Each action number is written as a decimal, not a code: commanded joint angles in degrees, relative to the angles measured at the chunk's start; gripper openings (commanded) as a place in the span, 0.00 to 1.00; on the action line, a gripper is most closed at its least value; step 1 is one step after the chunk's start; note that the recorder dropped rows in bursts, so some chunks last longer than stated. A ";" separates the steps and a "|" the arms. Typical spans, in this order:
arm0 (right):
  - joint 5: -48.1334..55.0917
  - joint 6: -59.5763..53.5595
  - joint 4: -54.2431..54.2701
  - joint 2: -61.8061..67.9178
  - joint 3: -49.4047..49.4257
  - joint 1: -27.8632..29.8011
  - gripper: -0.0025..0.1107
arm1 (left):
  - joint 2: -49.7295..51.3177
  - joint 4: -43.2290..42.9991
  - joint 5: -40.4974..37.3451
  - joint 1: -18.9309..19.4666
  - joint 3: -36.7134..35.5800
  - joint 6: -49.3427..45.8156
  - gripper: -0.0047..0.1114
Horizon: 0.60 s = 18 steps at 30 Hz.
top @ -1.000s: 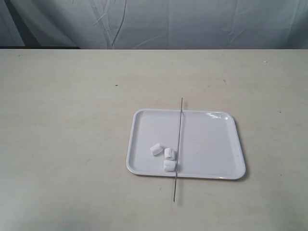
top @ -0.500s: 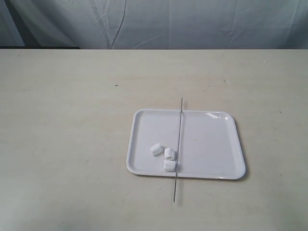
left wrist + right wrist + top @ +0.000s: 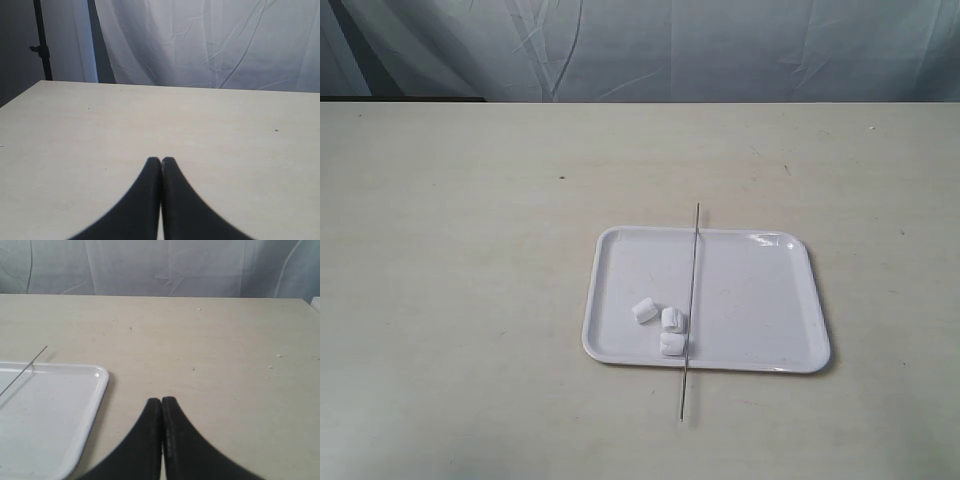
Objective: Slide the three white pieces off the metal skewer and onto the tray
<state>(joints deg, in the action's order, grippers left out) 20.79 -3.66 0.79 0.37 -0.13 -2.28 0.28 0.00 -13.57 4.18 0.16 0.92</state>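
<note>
The white tray lies on the table right of centre. Three white pieces lie loose in its near left part: one by itself, two close beside the skewer. The thin metal skewer lies across the tray, both ends sticking out past the rims. Neither arm shows in the exterior view. My left gripper is shut over bare table. My right gripper is shut, empty, beside a corner of the tray, with the skewer tip beyond.
The pale table stretches wide around the tray. A grey cloth backdrop hangs behind its far edge. A dark stand rises off one table corner in the left wrist view.
</note>
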 commanded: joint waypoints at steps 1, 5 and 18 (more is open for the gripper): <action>-0.18 -0.02 0.02 -0.37 0.13 -0.08 0.02 | -0.28 0.83 -0.18 0.26 -0.16 0.19 0.04; -0.18 -0.02 0.02 -0.37 0.13 -0.08 0.02 | -0.28 0.83 -0.18 0.26 -0.16 0.19 0.04; -0.18 -0.02 0.02 -0.37 0.13 -0.08 0.02 | -0.28 0.38 -0.18 0.26 -0.16 0.19 0.04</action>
<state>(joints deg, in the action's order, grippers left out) 20.79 -3.66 0.79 0.37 -0.13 -2.28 0.28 0.00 -13.57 4.18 0.16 0.92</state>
